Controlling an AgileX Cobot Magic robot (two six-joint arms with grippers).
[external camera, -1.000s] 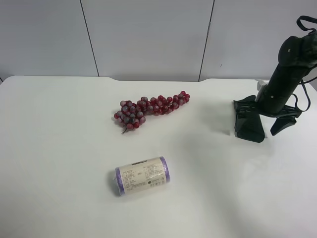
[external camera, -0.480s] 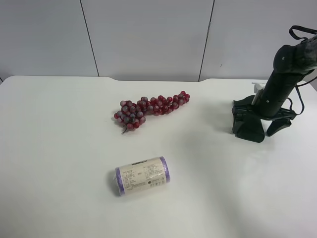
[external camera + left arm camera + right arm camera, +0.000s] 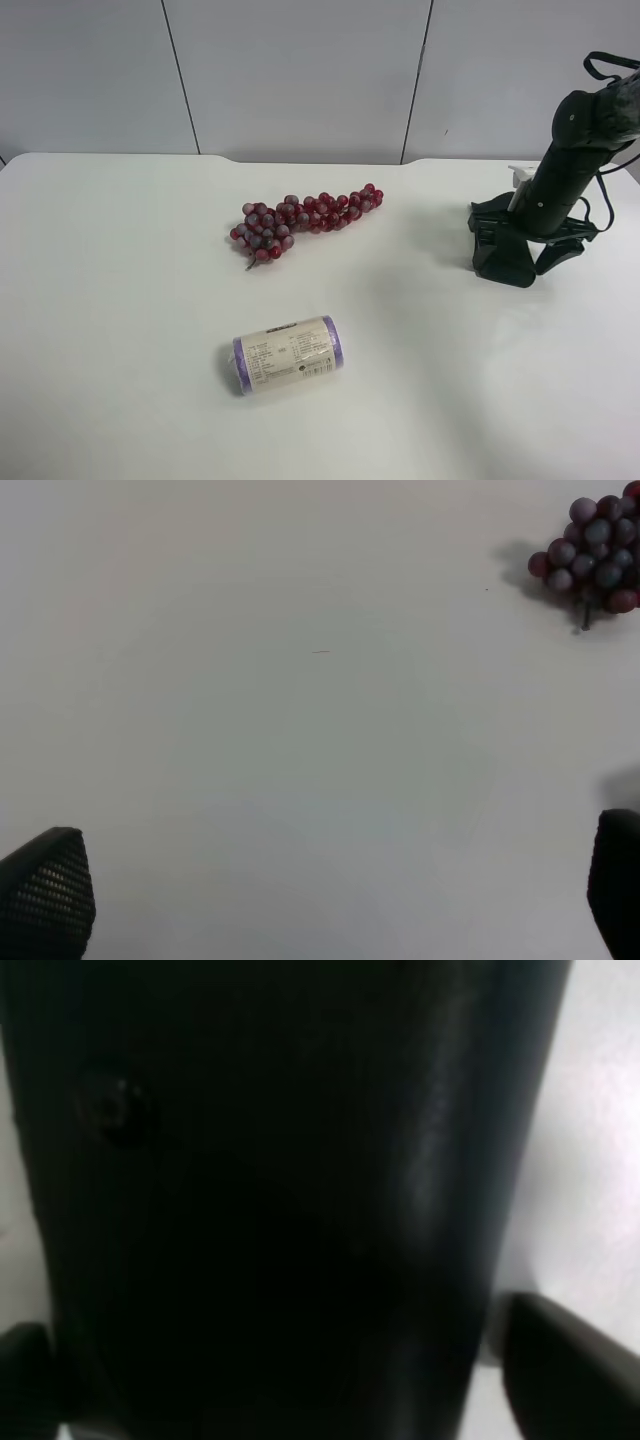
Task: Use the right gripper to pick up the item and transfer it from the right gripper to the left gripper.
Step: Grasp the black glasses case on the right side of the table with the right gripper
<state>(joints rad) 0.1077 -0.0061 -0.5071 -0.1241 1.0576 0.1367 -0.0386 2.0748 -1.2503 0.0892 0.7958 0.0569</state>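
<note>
The item, a blackish-green glasses case, lies on the white table at the right of the exterior high view. The right gripper, on the thick black arm at that view's right, is down over it with a finger on each side. In the right wrist view the case fills the frame, its small snap showing, and the fingertips stand wide at either side, jaws open. The left gripper is open and empty above bare table; only its fingertips show.
A red grape bunch lies mid-table and also shows in the left wrist view. A purple-ended labelled roll lies nearer the front. The table's back edge meets a grey panelled wall.
The right arm has come down and straightened over the case, mostly in the first half second. The case, grapes and roll have not moved.
</note>
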